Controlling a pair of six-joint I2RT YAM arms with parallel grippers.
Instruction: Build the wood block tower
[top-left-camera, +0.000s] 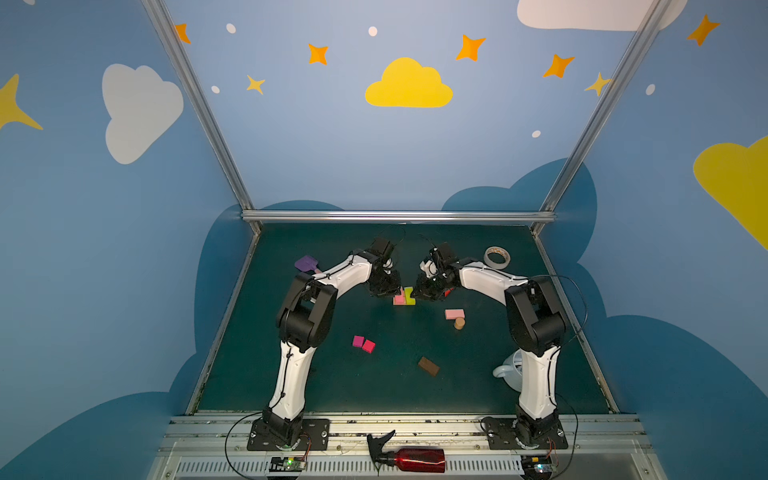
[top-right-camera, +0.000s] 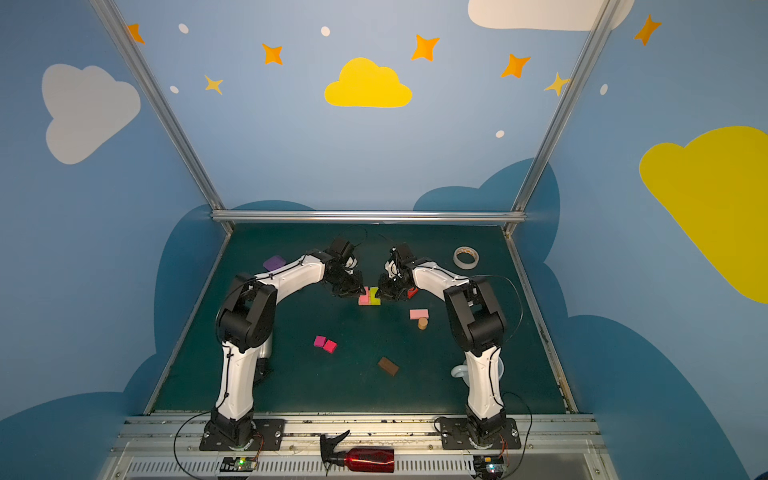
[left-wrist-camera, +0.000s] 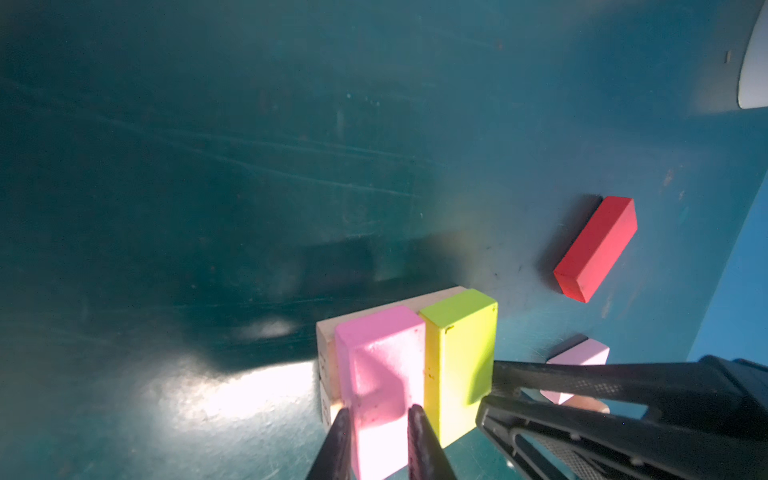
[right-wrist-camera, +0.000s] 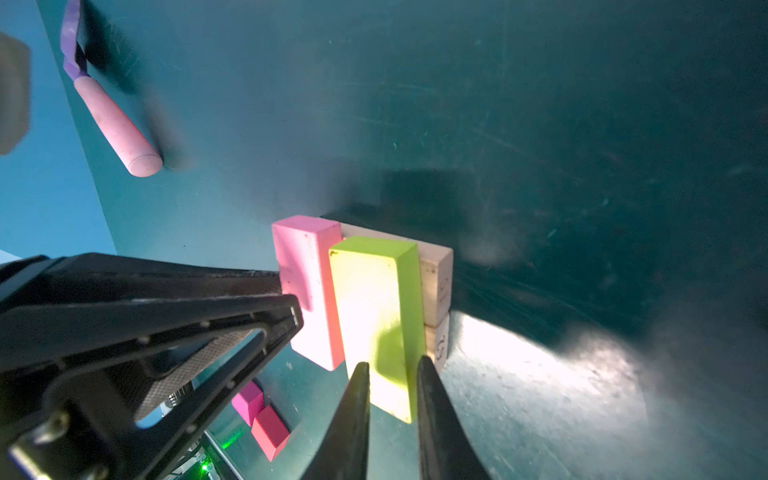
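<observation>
The tower in both top views is a low stack: a tan base (left-wrist-camera: 326, 345) with a light pink bar (top-left-camera: 399, 298) and a lime-green bar (top-left-camera: 410, 296) side by side on top. My left gripper (left-wrist-camera: 379, 413) is shut on the pink bar (left-wrist-camera: 380, 353). My right gripper (right-wrist-camera: 394, 365) is shut on the green bar (right-wrist-camera: 374, 299). The two grippers face each other across the stack. Loose on the mat lie a red bar (left-wrist-camera: 596, 249), a second pink bar (top-left-camera: 454, 313), a tan cylinder (top-left-camera: 459, 323), a magenta square (top-left-camera: 358, 341), a red square (top-left-camera: 368, 346) and a brown bar (top-left-camera: 428, 366).
A purple spatula (top-left-camera: 306, 263) lies back left behind the left arm. A white tape roll (top-left-camera: 497, 257) lies back right. A pale cup (top-left-camera: 509, 370) stands beside the right arm's lower link. A red spray bottle (top-left-camera: 415, 459) lies on the front rail.
</observation>
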